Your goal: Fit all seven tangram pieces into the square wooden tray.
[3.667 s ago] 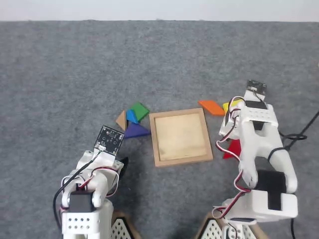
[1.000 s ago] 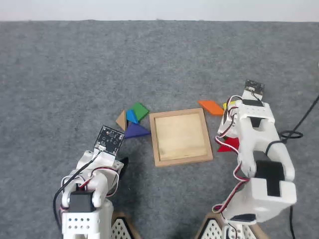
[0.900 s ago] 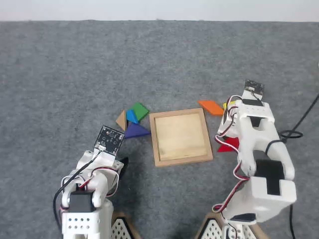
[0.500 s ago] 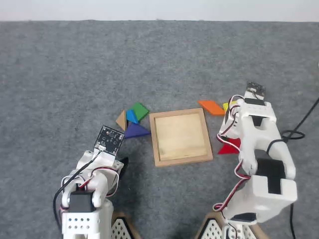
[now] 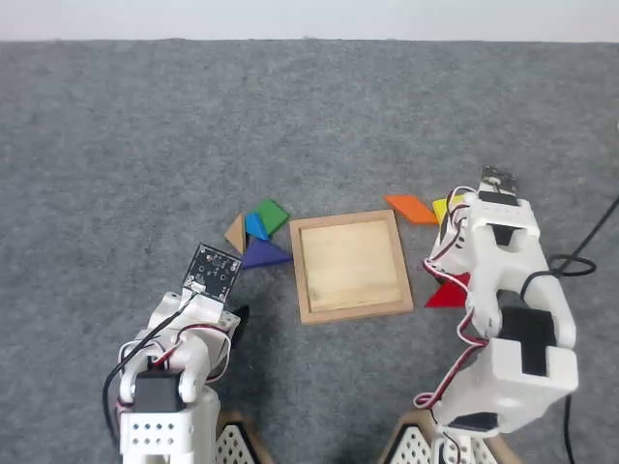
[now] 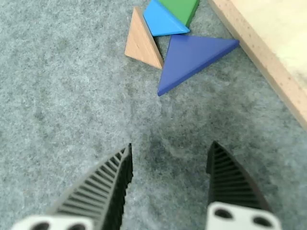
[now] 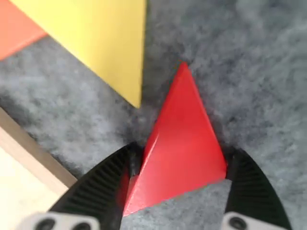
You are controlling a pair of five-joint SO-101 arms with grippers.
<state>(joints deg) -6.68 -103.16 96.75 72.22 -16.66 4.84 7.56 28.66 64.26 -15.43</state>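
The square wooden tray (image 5: 302, 271) lies mid-table with nothing inside it. On the carpet to its right is a red triangle (image 5: 448, 294), partly under my right arm (image 5: 495, 242). In the right wrist view my right gripper (image 7: 180, 160) is open around that red triangle (image 7: 184, 120), a finger on each side. The yellow piece (image 7: 100, 38) and the orange piece (image 7: 12, 28) lie just beyond it. My left gripper (image 6: 168, 165) hangs open over bare carpet, short of the dark blue triangle (image 6: 192, 55), tan triangle (image 6: 140, 44), light blue triangle (image 6: 160, 21) and green piece (image 6: 182, 7).
The orange parallelogram (image 5: 410, 207) and the yellow piece (image 5: 440, 206) sit off the tray's far right corner. The tray edge (image 6: 268, 72) runs beside the left cluster, and the tray corner (image 7: 33, 160) is close to the right gripper. Grey carpet spreads all around.
The right arm drew back slightly toward the near edge, and the red triangle moved with it, a little nearer and to the right. The left arm kept still.
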